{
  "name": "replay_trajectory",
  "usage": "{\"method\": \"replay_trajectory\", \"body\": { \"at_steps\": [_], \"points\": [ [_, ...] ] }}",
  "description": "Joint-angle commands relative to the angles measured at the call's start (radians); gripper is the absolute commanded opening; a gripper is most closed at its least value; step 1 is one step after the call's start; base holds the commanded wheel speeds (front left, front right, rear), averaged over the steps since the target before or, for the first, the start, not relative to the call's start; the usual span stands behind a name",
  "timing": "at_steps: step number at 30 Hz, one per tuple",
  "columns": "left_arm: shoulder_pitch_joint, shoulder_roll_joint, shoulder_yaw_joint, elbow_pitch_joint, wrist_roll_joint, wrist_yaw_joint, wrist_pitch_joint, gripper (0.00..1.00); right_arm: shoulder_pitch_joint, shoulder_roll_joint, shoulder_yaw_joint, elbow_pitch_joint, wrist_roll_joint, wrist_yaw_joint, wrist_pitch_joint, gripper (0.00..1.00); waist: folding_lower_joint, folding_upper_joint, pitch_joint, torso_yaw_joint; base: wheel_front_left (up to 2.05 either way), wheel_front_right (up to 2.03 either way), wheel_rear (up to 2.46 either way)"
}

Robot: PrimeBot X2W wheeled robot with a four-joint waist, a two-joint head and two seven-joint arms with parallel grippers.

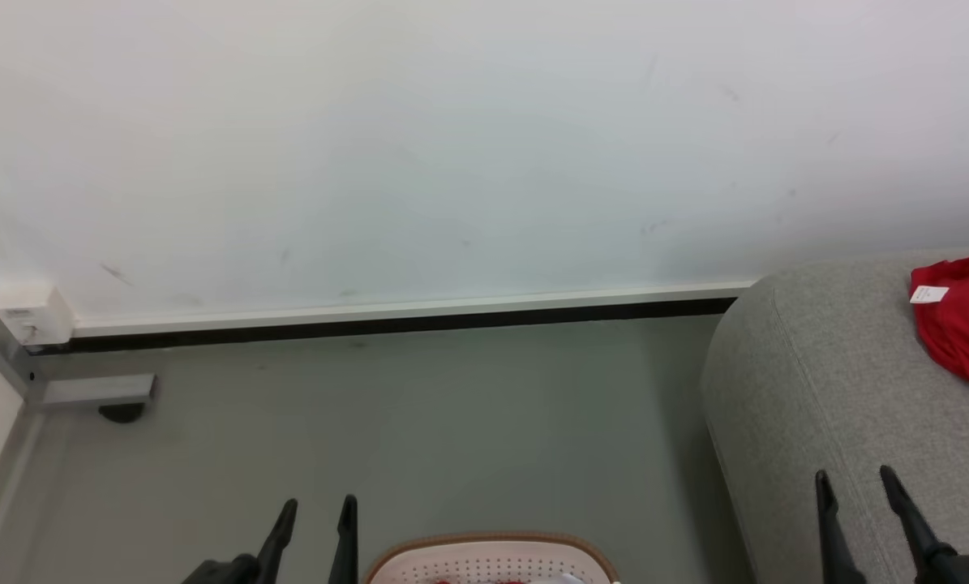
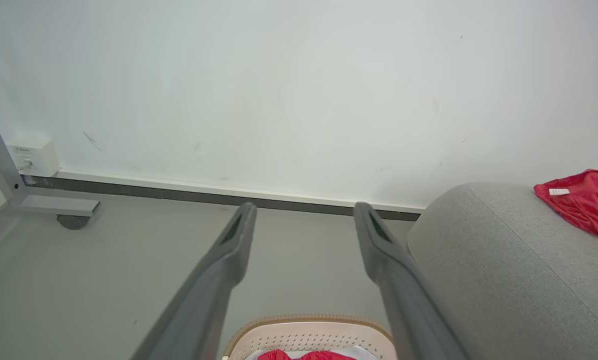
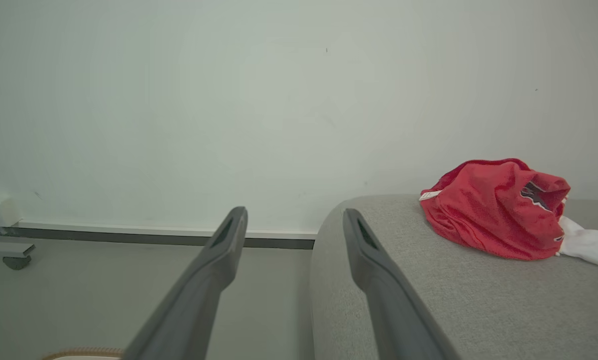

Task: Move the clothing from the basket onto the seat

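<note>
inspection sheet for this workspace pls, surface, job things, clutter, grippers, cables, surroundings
surface: grey floor, basket standing on it
job's things: basket holds red clothing; one red garment lies on the seat
clutter: white cloth beside that garment
grippers: left gripper open, empty, left of the basket; right gripper open, empty, over the seat's edge
cables: nothing seen
surroundings: white wall, dark baseboard, white box low at left, grey frame foot with a caster

White wall [image 1: 452, 146], dark baseboard strip [image 1: 370, 326], grey floor [image 1: 452, 422]. Far left: white wall box [image 1: 34, 312], grey frame foot [image 1: 95, 389] on caster [image 1: 121, 413].
</note>
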Motion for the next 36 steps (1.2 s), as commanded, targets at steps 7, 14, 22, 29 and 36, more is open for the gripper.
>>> {"method": "replay_trajectory", "body": {
  "at_steps": [7, 14, 22, 29, 36],
  "points": [
    [0.064, -0.035, 0.083, -0.01, 0.062, -0.044, 0.0, 1.0, 0.044, -0.001, 0.065, 0.024, 0.06, -0.002, -0.003, 1.0, 0.0004, 0.0, -0.025, 0.006, 0.0, 0.0, 0.0],
    [0.073, -0.063, 0.116, -0.01, 0.104, -0.071, -0.001, 1.0, 0.036, -0.001, 0.076, 0.034, 0.072, -0.002, -0.003, 1.0, 0.0004, 0.0, -0.028, 0.004, 0.0, 0.0, 0.0],
    [0.069, -0.083, 0.128, -0.011, 0.133, -0.088, 0.0, 1.0, 0.024, -0.001, 0.079, 0.032, 0.076, -0.002, -0.003, 1.0, 0.0004, 0.0, -0.019, -0.002, 0.0, 0.0, 0.0],
    [0.005, -0.088, 0.106, 0.018, 0.155, -0.112, 0.0, 1.0, -0.012, -0.001, 0.076, 0.01, 0.072, -0.002, -0.003, 1.0, 0.0004, 0.0, 0.029, -0.028, 0.0, 0.0, 0.0],
    [-0.14, -0.082, 0.019, 0.103, 0.216, -0.146, 0.104, 1.0, -0.096, 0.0, 0.066, -0.042, 0.057, -0.002, -0.003, 1.0, 0.0004, 0.0, 0.195, -0.068, 0.0, 0.0, 0.0]
  ]
}}
